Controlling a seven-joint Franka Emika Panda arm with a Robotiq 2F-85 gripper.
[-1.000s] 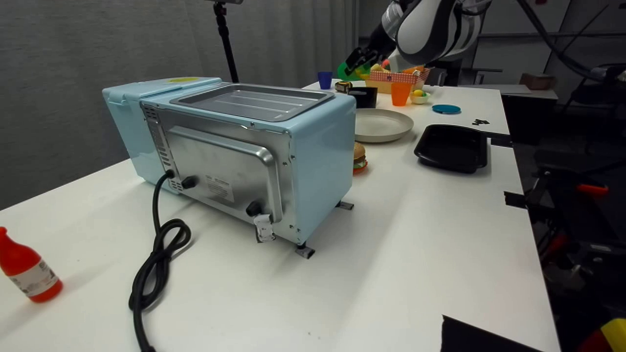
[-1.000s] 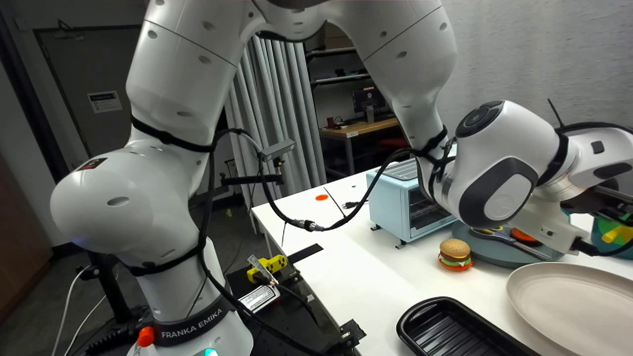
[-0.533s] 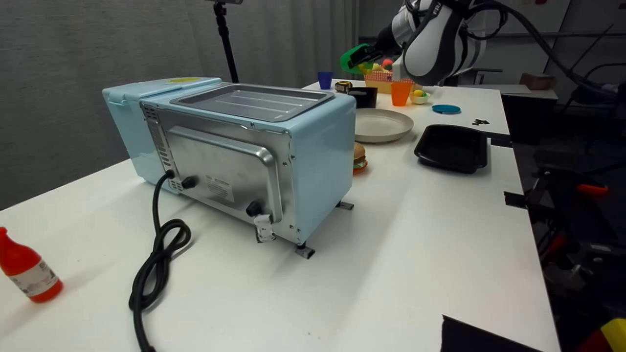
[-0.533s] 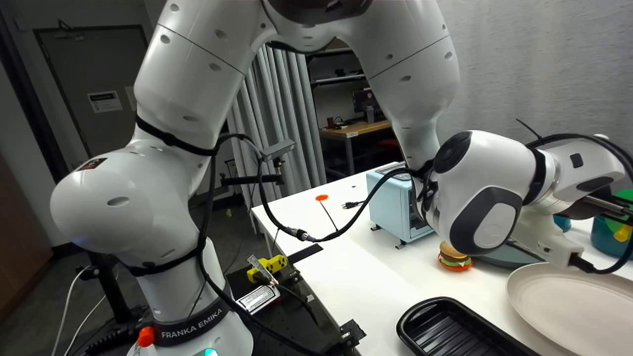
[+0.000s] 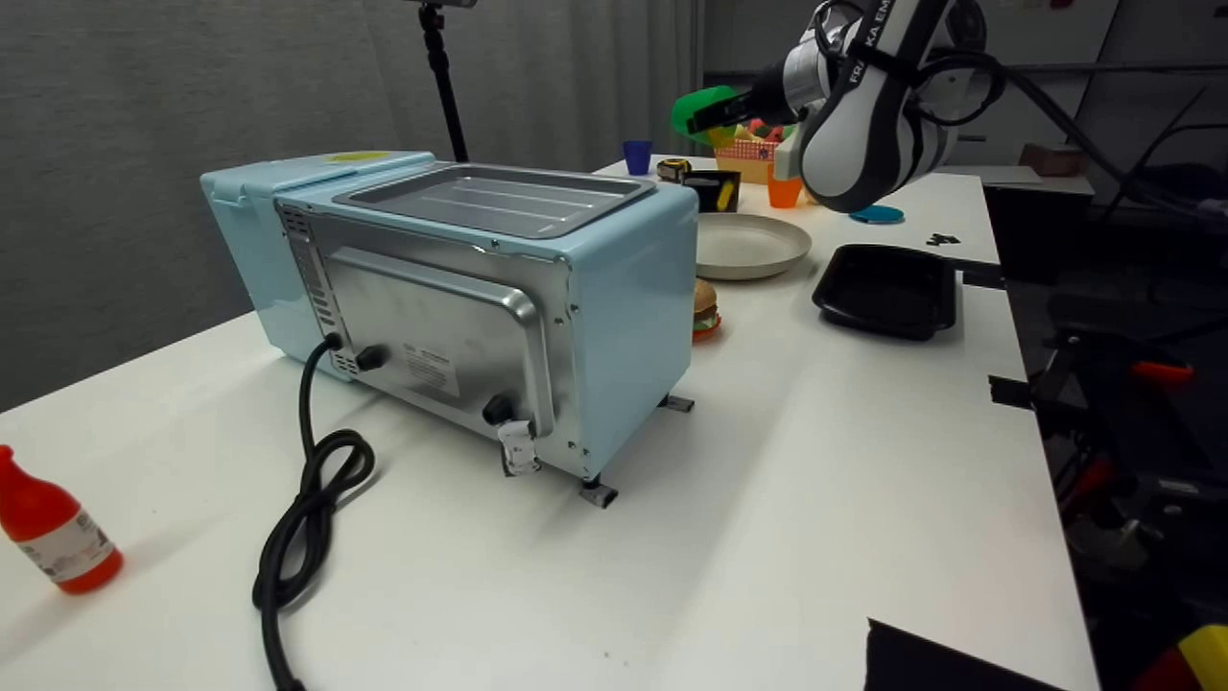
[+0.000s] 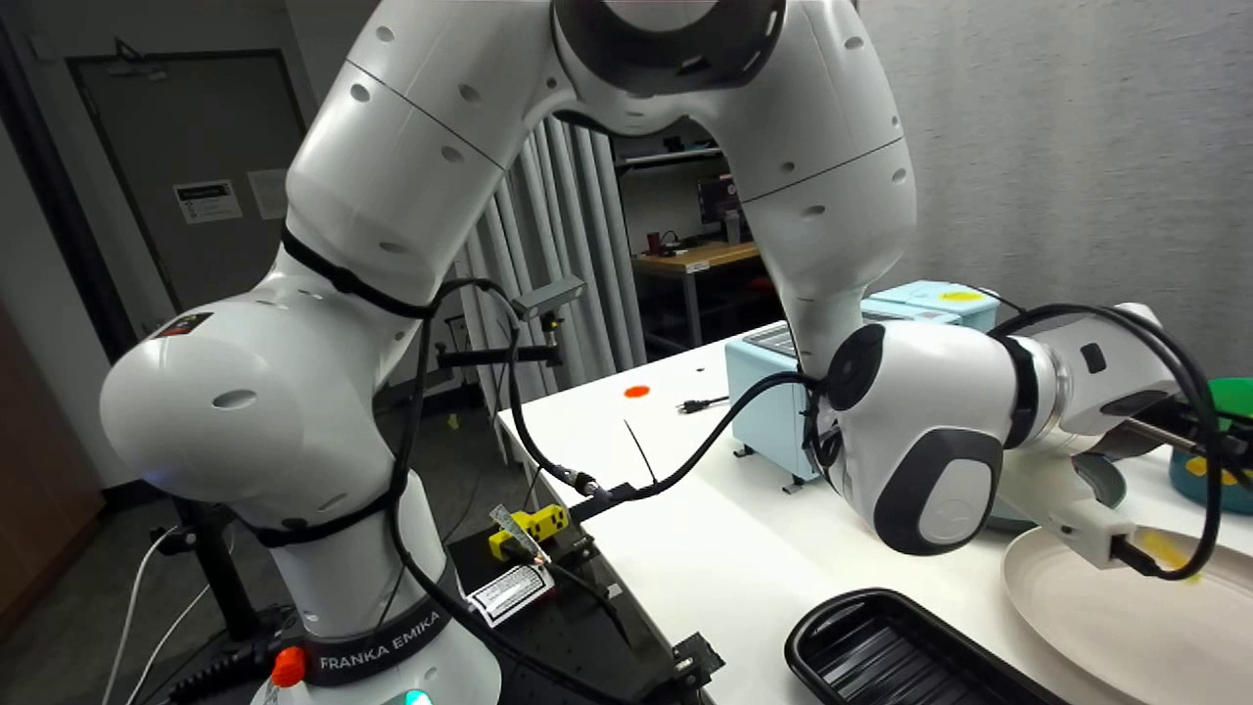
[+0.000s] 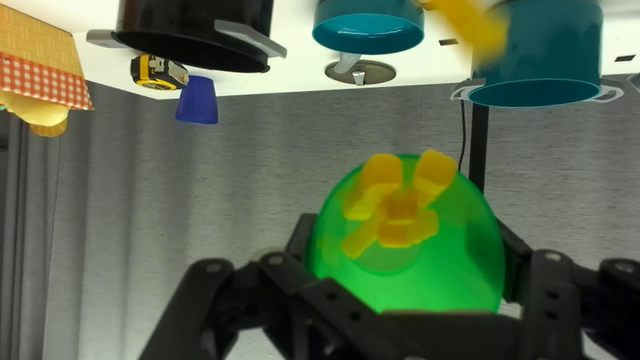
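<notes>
A green see-through bowl [image 7: 425, 280] is clamped between the black fingers of my gripper [image 7: 407, 240], which hold it on both sides. Several yellow pieces [image 7: 400, 210] show in the bowl. One more yellow piece [image 7: 472, 30] is a blur outside it, and looks to be in mid-air. In an exterior view that piece [image 5: 726, 197] appears before a black pot [image 5: 705, 189]; in an exterior view a yellow blur [image 6: 1167, 550] shows over the beige plate [image 6: 1116, 607]. The bowl [image 6: 1231, 395] is cut by the frame edge there, beside a teal pot [image 6: 1189, 494].
Upside down in the wrist view are a black pot [image 7: 192, 30], a teal pot [image 7: 550, 55], a small teal pot [image 7: 367, 25], a blue cup [image 7: 197, 102] and a basket [image 7: 45, 65]. A black tray [image 5: 887, 288], a toy burger [image 5: 705, 309] and a light-blue oven [image 5: 624, 326] stand near.
The wrist has come lower, with the bowl still held and now turned differently. A loose yellow piece has appeared outside the bowl, blurred by motion. The things on the table have stayed put.
</notes>
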